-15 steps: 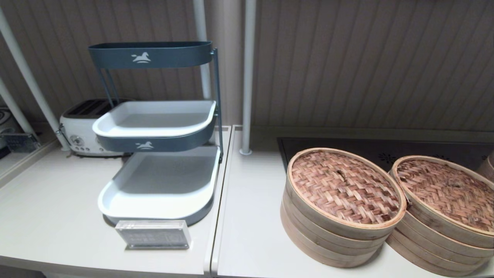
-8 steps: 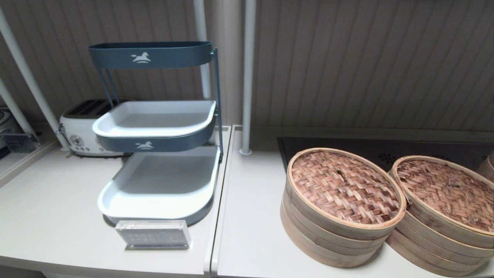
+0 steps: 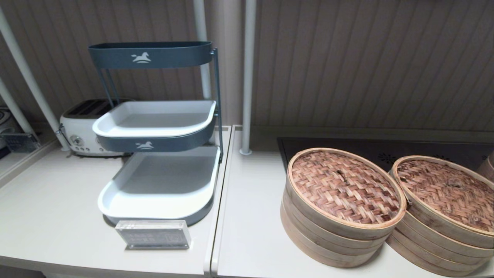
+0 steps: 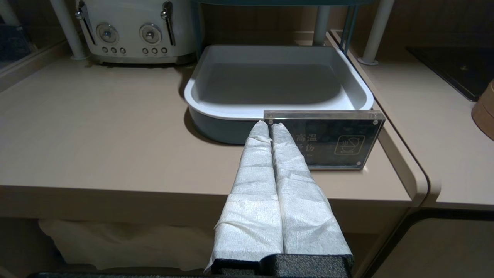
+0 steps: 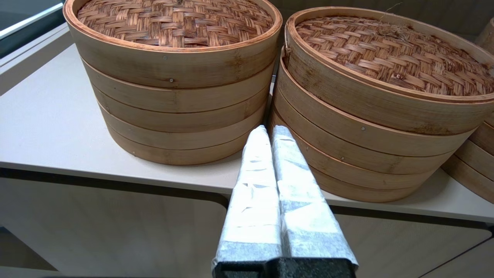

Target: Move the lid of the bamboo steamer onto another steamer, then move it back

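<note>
The bamboo steamer lid (image 3: pixel 343 185) has a lighter tan-pink weave and caps the left stack of bamboo tiers; the right wrist view also shows this lid (image 5: pixel 173 19). Touching that stack on its right is another steamer (image 3: pixel 436 235), under its own darker reddish-brown lid (image 3: pixel 447 193); the right wrist view shows this steamer (image 5: pixel 366 116) too. My right gripper (image 5: pixel 270 129) is shut and empty, low in front of the counter edge, aimed at the gap between the two stacks. My left gripper (image 4: pixel 269 125) is shut and empty, parked before the left counter. Neither gripper shows in the head view.
A three-tier grey and white tray rack (image 3: pixel 158 181) stands on the left counter with a clear acrylic sign (image 3: pixel 153 234) before it and a white toaster (image 3: pixel 83 129) behind. A dark cooktop (image 3: pixel 386 150) lies behind the steamers. A third bamboo stack (image 3: pixel 488 166) sits at the far right edge.
</note>
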`<state>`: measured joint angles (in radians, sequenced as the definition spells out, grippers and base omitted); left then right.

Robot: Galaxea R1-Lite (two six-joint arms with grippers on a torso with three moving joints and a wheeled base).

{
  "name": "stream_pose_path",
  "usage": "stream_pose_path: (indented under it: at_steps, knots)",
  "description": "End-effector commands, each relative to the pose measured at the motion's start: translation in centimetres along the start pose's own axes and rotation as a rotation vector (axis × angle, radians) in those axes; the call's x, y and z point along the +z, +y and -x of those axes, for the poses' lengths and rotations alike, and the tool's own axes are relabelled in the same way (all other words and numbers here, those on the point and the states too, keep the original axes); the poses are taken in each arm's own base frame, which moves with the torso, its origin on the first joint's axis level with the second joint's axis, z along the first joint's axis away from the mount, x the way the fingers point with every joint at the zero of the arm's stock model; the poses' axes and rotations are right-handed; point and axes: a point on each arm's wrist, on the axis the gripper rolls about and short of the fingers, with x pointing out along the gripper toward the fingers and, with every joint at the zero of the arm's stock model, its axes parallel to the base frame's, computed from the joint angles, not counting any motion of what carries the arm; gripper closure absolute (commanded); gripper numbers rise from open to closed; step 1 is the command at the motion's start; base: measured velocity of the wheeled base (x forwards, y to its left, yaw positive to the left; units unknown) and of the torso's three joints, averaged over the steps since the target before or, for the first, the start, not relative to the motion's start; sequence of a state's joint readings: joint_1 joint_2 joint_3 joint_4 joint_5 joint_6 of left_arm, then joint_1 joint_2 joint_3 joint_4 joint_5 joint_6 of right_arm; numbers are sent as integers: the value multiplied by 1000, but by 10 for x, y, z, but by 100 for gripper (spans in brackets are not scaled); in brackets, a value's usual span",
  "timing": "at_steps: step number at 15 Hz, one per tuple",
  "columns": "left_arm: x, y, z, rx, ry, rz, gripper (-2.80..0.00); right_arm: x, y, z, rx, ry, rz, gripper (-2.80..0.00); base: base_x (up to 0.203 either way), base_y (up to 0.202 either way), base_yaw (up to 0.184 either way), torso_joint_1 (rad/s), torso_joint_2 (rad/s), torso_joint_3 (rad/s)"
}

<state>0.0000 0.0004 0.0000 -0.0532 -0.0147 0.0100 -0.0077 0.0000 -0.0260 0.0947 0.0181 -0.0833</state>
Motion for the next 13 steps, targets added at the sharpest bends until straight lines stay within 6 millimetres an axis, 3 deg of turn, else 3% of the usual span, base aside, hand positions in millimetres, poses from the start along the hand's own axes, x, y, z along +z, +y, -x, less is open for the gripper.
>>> stream_pose_path:
  at_steps: [1, 13]
  knots:
    - [-8, 0, -1, -1, 24, 0, 0, 0, 0, 0, 1, 3, 1, 0, 0, 0, 0, 0, 0, 0]
    - [-8, 0, -1, -1, 24, 0, 0, 0, 0, 0, -1, 5, -2, 0, 0, 0, 0, 0, 0, 0]
